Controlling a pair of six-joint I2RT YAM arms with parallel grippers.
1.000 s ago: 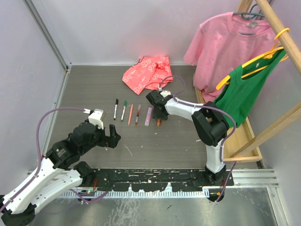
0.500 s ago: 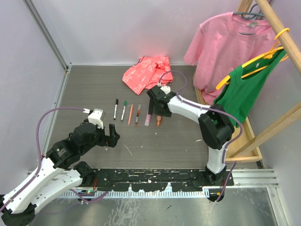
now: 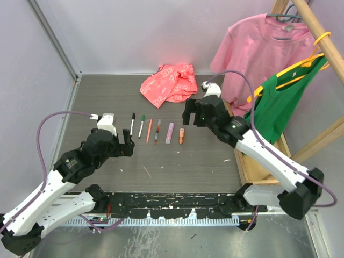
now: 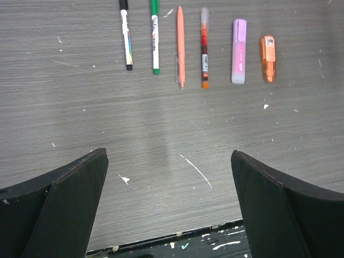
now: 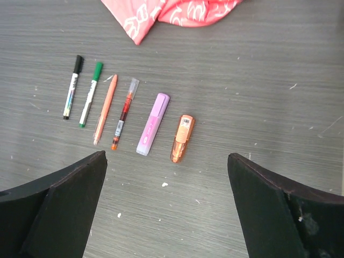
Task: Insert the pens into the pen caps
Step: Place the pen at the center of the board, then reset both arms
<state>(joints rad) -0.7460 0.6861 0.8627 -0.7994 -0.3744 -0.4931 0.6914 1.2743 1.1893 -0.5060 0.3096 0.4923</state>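
Observation:
Six pens lie side by side in a row on the grey table: a white marker with a black cap, a white marker with a green cap, a salmon-orange pen, a dark red pen, a pink highlighter and a short orange one. I see no loose caps. My left gripper is open and empty, near and left of the row. My right gripper is open and empty, raised right of the row. The orange pen also shows in both wrist views.
A red patterned cloth lies crumpled behind the row, also in the right wrist view. A wooden rack with a pink shirt and a green top stands at the right. Small white scraps dot the table.
My right gripper has lifted off the short orange pen and drawn back up and to the right, leaving it in the row. My left gripper has edged toward the pens.

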